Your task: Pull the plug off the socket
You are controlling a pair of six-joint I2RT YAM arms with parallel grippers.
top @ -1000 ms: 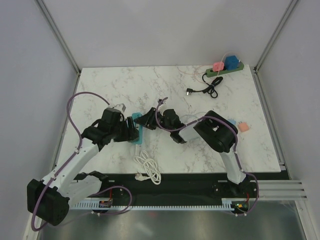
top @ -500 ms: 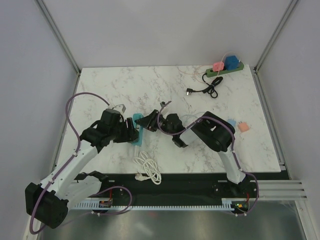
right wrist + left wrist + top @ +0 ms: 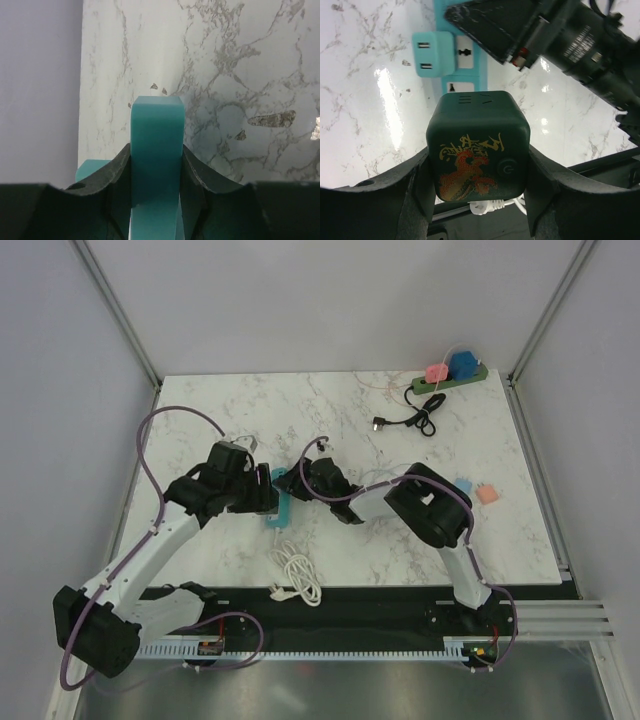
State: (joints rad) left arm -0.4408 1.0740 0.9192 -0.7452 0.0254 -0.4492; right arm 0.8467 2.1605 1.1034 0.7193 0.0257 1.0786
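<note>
Nearest, low in the top view, the cord (image 3: pixel 296 575) lies coiled at the table's (image 3: pixel 250 410) near edge. It seems to run up to the strip, so it could go taut or snag if the strip rises. The left gripper (image 3: pixel 260 496) is clenched on the dark cube plug, which sits mid-frame over the teal strip (image 3: pixel 155 120). Its prongs are hidden, so I cannot tell whether they are clear of the socket. The right gripper (image 3: pixel 298 480) is clamped on the strip's end, just beside the left one. A sideways pull could knock the two together, and a slip there would let the strip lift with the plug. The teal adapter (image 3: pixel 434 52), plugged in just beyond, could also be bumped. Room is tight below, near the edge, while open marble lies upper left. A black cable (image 3: pixel 410 421) and a green strip (image 3: pixel 450 380) sit well away, upper right.
</note>
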